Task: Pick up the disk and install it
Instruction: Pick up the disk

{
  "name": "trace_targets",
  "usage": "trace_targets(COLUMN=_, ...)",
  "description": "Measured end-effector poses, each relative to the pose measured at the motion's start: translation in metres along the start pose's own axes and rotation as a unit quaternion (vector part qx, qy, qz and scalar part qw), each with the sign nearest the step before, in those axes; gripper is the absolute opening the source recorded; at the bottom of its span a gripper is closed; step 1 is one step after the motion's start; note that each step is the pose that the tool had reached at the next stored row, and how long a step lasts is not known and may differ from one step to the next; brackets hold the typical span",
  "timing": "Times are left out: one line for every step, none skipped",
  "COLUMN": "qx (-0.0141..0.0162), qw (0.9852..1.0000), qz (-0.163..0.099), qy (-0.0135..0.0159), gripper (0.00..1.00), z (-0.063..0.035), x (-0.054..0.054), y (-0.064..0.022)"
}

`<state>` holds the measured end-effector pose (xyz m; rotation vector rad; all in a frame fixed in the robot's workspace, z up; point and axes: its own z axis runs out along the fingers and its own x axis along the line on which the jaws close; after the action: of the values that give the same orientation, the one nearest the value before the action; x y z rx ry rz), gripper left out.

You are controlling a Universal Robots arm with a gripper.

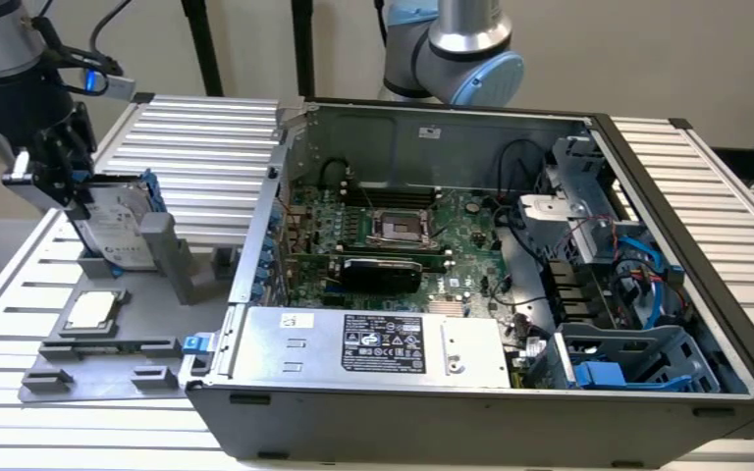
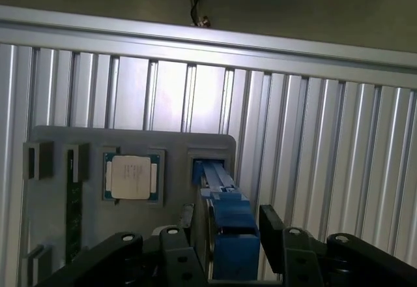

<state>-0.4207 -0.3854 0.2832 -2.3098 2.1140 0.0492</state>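
Above the ribbed counter (image 1: 207,137), the end effector (image 1: 82,201) straddled the upright disk (image 1: 122,231). Whether it gripped could not be told.

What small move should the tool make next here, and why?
Probably close the tool on the disk before any lift. The disk stands upright in its slot of the holder. Its blue edge sits between the fingers, and a sliver of gap shows on one side. So the disk looks straddled but not yet clamped.
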Motion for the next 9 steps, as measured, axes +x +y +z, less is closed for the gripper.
trace_targets(qx=-0.0006, qw=1.0000, qz=0.001, qy=0.0010, gripper=0.50, z=-0.0001, x=0.0000, y=0.0000)
trace_targets(qx=-0.0012, qw=1.0000, qz=0.001, qy=0.0020, gripper=0.42, z=-0.0002, x=0.0000, y=0.0001)
trace_targets(qx=-0.0018, qw=1.0000, qz=0.002, qy=0.0029, gripper=0.42, z=-0.0002, x=0.0000, y=0.0001)
trace_targets(qx=-0.0024, qw=1.0000, qz=0.004, qy=0.0040, gripper=0.42, z=-0.0002, x=0.0000, y=0.0000)
trace_targets(qx=-0.0032, qw=1.0000, qz=0.005, qy=0.0052, gripper=0.42, z=-0.0002, x=0.0000, y=0.0000)
trace_targets(qx=-0.0039, qw=0.9999, qz=0.007, qy=0.0065, gripper=0.42, z=-0.0003, x=0.0000, y=-0.0002)
trace_targets(qx=-0.0047, qw=0.9999, qz=0.009, qy=0.0079, gripper=0.42, z=-0.0004, x=0.0000, y=-0.0005)
trace_targets(qx=-0.0054, qw=0.9999, qz=0.011, qy=0.0094, gripper=0.42, z=-0.0004, x=0.0000, y=-0.0008)
trace_targets(qx=-0.0059, qw=0.9999, qz=0.012, qy=0.0110, gripper=0.42, z=-0.0005, x=0.0001, y=-0.0012)
